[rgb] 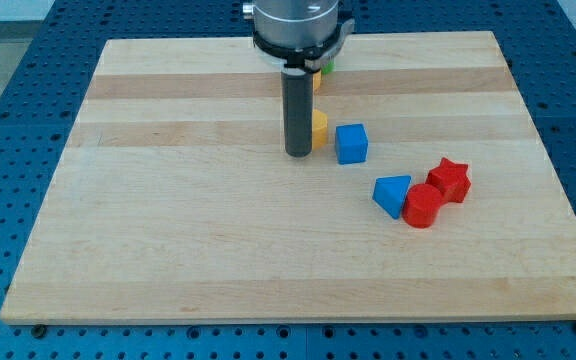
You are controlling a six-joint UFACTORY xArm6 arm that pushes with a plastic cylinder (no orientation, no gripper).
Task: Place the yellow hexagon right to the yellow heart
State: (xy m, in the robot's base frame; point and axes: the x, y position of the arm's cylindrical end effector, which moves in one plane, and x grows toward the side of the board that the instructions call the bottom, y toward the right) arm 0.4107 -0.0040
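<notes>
My tip stands on the board just left of a yellow block, touching or nearly touching it; the rod hides most of that block, so I cannot tell its shape. Another yellow block shows as a sliver behind the rod, nearer the view's top, shape unclear. A green block peeks out beside the arm's head at the top.
A blue cube sits right of the partly hidden yellow block. A blue triangular block, a red cylinder and a red star cluster at the right. The wooden board lies on a blue perforated table.
</notes>
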